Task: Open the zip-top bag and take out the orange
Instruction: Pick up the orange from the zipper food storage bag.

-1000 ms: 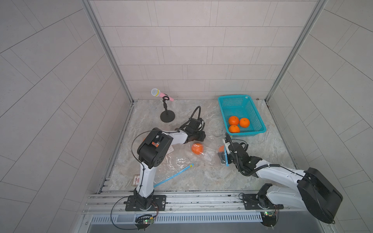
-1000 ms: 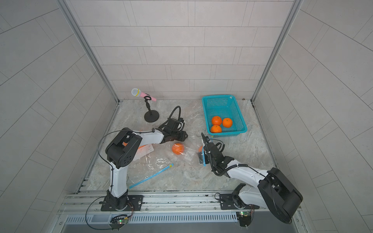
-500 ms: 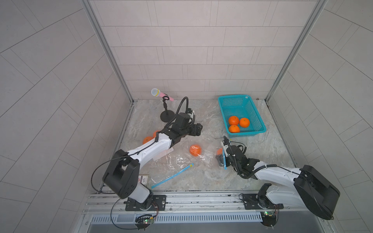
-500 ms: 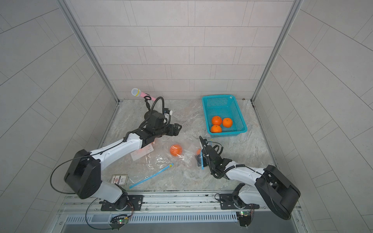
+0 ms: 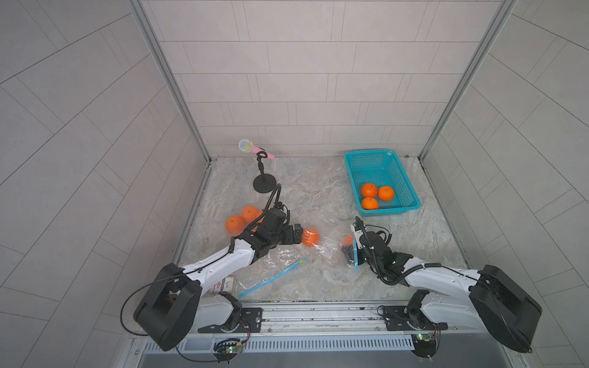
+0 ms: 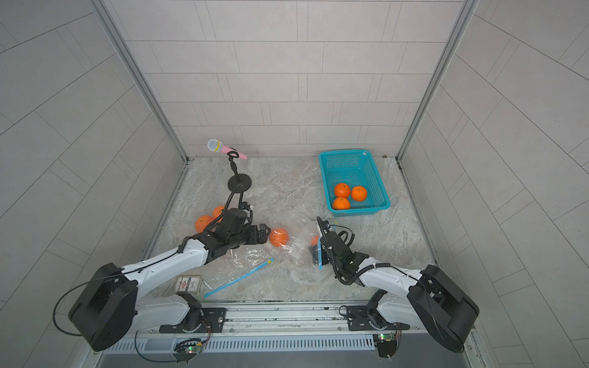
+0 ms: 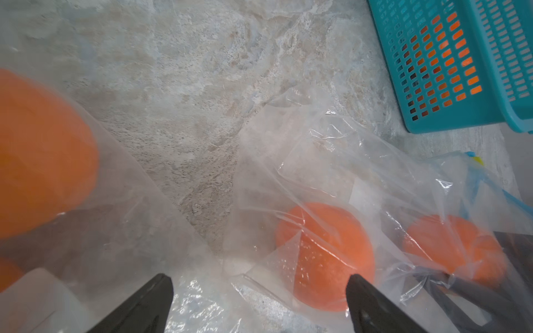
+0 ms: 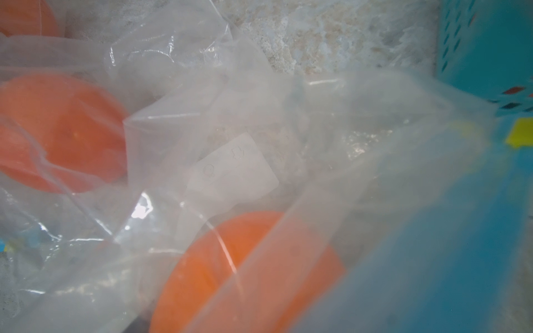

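Note:
A clear zip-top bag (image 5: 331, 247) lies crumpled mid-table, its blue zip strip (image 5: 355, 258) draped over my right gripper (image 5: 348, 250). That gripper is shut on an orange (image 5: 348, 239) wrapped in the bag's film. The right wrist view shows this orange (image 8: 225, 274) close up behind plastic and the strip (image 8: 432, 259); the jaws themselves are hidden. My left gripper (image 5: 295, 236) stands open, just left of a second orange (image 5: 310, 237). In the left wrist view this orange (image 7: 326, 256) lies under clear film ahead of one finger (image 7: 363, 299). Nothing sits between the fingers.
A teal basket (image 5: 369, 153) with three oranges stands back right. At least three more oranges (image 5: 236, 224) in plastic lie by the left wall. Their bag's blue strip (image 5: 274, 277) lies in front. A microphone stand (image 5: 264, 185) is at the back, a small box (image 5: 226, 283) at front left.
The left gripper has opened wide and moved forward to the left of the middle orange. The right gripper shifted slightly, keeping its orange.

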Tool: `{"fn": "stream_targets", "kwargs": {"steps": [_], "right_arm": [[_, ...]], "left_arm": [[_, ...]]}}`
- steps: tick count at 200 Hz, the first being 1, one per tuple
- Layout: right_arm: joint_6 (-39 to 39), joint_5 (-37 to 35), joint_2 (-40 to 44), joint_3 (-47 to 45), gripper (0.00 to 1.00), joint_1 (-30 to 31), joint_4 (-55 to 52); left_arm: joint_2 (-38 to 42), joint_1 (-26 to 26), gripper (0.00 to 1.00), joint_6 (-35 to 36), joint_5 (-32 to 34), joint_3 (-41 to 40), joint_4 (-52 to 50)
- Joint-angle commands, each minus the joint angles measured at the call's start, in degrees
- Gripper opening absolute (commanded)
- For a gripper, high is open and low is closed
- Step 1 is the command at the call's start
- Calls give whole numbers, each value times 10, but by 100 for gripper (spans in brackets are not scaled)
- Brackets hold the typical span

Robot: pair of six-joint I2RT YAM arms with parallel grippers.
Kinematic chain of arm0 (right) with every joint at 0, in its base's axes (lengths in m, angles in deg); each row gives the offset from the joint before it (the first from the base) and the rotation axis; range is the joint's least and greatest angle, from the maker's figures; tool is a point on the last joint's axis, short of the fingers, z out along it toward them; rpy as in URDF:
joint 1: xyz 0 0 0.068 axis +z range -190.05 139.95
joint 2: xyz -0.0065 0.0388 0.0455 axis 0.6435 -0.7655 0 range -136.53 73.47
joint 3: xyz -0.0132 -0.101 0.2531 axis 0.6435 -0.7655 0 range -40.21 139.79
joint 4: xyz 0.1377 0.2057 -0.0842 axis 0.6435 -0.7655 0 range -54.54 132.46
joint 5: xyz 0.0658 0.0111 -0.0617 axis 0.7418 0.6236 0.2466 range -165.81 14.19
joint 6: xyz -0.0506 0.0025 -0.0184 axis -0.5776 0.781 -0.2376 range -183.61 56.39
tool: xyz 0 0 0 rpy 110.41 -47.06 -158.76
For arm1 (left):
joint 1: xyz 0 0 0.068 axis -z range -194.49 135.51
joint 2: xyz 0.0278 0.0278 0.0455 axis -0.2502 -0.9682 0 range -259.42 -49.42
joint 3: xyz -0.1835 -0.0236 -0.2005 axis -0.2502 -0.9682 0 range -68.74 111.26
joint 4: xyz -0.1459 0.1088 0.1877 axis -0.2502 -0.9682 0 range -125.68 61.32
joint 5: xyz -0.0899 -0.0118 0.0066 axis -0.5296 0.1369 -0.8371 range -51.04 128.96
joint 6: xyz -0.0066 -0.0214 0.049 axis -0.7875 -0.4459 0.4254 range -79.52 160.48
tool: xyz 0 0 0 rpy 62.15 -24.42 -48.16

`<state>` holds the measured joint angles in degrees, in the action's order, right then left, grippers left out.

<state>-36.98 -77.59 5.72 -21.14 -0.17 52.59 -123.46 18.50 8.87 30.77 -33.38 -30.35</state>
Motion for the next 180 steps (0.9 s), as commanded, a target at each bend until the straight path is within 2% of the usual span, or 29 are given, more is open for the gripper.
{"fn": "stream_targets", "kwargs": {"steps": [1,9,27,35,53,71,78,89,94,105,109,110,112,115,137,180], "right_arm": [[10,3,14,-9,70,4,14],[11,5,18,-11,70,4,17],[14,7,30,-14,70,4,14],[14,7,34,-14,70,4,9],[13,9,38,-19,70,4,11],[15,13,34,-21,70,4,19],[15,13,31,-21,70,4,21],[13,17,26,-18,70,4,22],[13,19,25,-18,70,4,23],[13,21,22,-20,70,4,28],[13,21,22,-20,70,4,26],[13,21,22,-19,70,4,25],[12,20,23,-19,70,5,24],[12,21,23,-18,70,4,22],[5,28,38,-21,70,4,4],[33,45,126,-36,70,1,-46]], "left_arm": [[-23,-3,92,-3,-61,1,89],[-23,-3,84,-1,-67,2,103],[-9,-3,56,2,-46,2,94],[-6,-4,49,-2,-39,-3,100],[-24,-6,50,-8,-42,-14,136],[-74,-11,77,-5,-58,7,114],[-94,-15,81,4,-80,17,106],[-117,-19,80,2,-105,19,127],[-124,-20,72,2,-118,16,145],[-134,-25,48,-1,-147,10,179],[-134,-26,28,-2,-149,9,185],[-133,-26,18,-2,-149,9,186],[-132,-27,5,-3,-147,7,187],[-130,-29,0,-4,-142,6,187],[-115,-40,0,2,-94,7,152],[-176,-126,0,3,-117,6,155]]}}
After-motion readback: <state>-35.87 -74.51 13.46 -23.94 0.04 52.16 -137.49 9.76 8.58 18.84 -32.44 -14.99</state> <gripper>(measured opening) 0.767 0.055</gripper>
